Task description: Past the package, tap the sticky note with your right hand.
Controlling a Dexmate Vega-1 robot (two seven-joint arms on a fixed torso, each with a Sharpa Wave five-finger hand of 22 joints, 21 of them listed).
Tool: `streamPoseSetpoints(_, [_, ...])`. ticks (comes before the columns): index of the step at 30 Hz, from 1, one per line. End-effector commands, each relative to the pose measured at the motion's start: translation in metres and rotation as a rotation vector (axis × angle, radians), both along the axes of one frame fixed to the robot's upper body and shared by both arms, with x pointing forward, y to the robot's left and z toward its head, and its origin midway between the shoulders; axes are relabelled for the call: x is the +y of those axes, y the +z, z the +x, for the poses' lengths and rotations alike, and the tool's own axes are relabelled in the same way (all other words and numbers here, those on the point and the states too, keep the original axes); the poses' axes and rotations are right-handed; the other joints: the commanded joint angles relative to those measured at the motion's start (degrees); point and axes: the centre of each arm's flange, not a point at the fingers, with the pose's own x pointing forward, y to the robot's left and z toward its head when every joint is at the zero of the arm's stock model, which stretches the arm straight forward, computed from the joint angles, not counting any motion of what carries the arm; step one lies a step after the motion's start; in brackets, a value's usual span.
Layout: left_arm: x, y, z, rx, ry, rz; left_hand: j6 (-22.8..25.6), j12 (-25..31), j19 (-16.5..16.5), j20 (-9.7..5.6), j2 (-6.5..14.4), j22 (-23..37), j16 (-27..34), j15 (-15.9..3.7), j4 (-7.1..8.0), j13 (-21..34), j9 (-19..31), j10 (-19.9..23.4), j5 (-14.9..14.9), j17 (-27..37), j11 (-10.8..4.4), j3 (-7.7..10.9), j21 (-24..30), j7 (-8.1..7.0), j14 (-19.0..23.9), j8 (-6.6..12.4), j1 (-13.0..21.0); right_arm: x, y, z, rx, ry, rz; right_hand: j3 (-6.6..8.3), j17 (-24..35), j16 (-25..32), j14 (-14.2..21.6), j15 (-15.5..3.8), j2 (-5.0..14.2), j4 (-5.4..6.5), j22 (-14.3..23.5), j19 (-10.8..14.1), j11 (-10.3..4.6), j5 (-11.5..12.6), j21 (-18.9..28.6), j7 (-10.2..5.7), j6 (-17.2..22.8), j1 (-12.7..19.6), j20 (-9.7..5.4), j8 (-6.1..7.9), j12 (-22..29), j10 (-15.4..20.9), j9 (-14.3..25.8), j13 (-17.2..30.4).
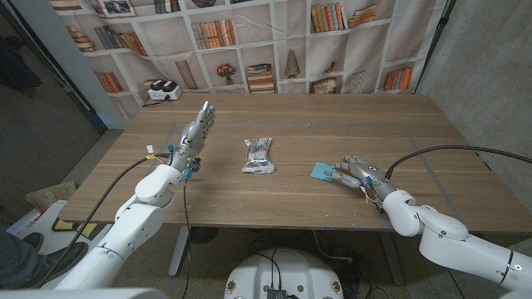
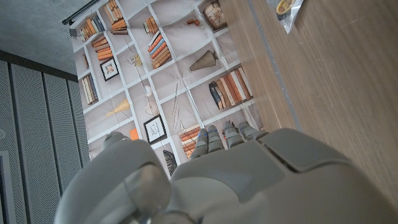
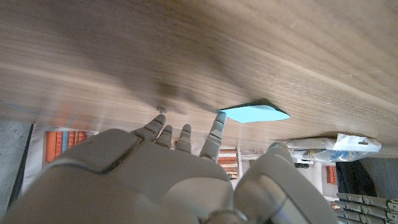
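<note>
The blue sticky note (image 1: 322, 171) lies on the wooden desk (image 1: 291, 208), right of the clear plastic package (image 1: 258, 155) that sits near the middle. The right hand (image 1: 359, 175) reaches in from the right with its fingers spread and holding nothing, and its fingertips (image 3: 217, 121) are at the note's right edge; the right wrist view suggests one fingertip meets or just overlaps the paper, though I cannot tell for certain whether it presses down. The left hand (image 1: 194, 135) stands on the desk's left side, fingers extended toward the far edge, empty, well apart from the package.

To do the tap well, I judge the right hand should ease a little further left so a fingertip lands on the note's middle, then dip lightly and lift straight up, avoiding a drag that would slide the paper toward the package.
</note>
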Motion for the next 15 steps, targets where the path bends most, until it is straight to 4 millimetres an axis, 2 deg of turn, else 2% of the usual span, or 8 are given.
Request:
streamPoseSetpoints(1, [-0.003, 0.002, 0.001, 0.001, -0.004, 0.007, 0.24, -0.04, -0.16, 0.15, -0.08, 0.2, 0.01, -0.05, -0.01, 0.14, 0.23, 0.21, -0.32, 0.09, -0.57, -0.5, -0.1, -0.04, 0.33, 0.03, 0.4, -0.008, -0.005, -0.001, 0.02, -0.037, -0.006, 0.13, 0.04, 0.3, -0.29, -0.23, 0.15, -0.46, 0.15, 0.24, -0.09, 0.08, 0.37, 0.24, 0.68, 0.48, 0.19, 0.25, 0.26, 0.05, 0.16, 0.3])
streamPoseSetpoints(15, [-0.006, 0.002, 0.002, 0.003, -0.007, 0.009, 0.27, -0.07, -0.22, 0.18, -0.04, 0.21, -0.05, -0.07, 0.0, 0.14, 0.23, 0.24, -0.38, 0.1, -0.34, -0.64, -0.11, -0.05, 0.22, 0.0, 0.45, -0.02, -0.003, -0.011, -0.005, -0.068, 0.015, 0.1, 0.05, 0.2, -0.26, -0.18, 0.18, -0.51, 0.15, 0.28, -0.09, 0.05, 0.35, 0.2, 1.17, 0.51, 0.16, 0.3, 0.18, -0.03, 0.16, 0.3])
